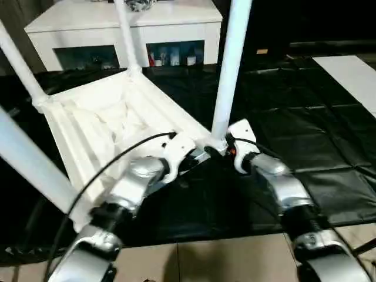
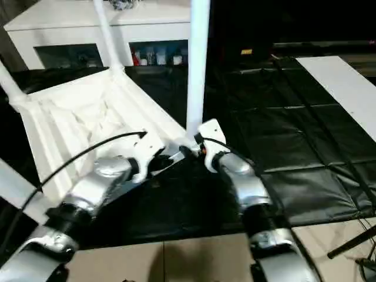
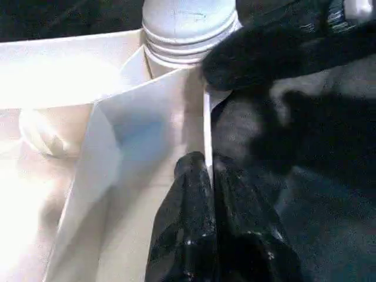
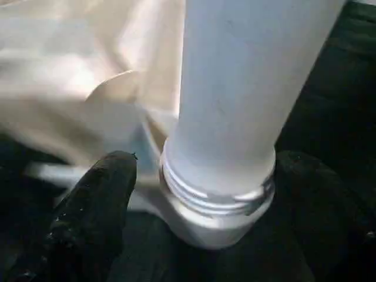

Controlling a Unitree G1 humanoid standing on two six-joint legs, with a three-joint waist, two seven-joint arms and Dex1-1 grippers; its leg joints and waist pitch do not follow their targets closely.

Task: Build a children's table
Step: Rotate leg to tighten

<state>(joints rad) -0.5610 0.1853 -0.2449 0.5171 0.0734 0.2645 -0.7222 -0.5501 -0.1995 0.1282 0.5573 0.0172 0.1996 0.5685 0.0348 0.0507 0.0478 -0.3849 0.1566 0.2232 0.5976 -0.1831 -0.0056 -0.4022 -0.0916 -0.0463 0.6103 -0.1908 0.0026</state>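
White cabinet (image 1: 126, 23) with glass doors set at the back, small bottles seen behind its glass, black-covered table (image 1: 305, 141) spread in front of it, tan tiled floor (image 1: 205, 261) seen nearest the camera

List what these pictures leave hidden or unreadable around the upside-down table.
- Tops of the legs: the near leg and the others run past the head views' edges.
- Whether the near leg's thread is fully seated in its corner socket: the right wrist view leaves this unclear.
- Items behind the cabinet glass: too small to identify.
- The tabletop's face: turned down onto the black cover.
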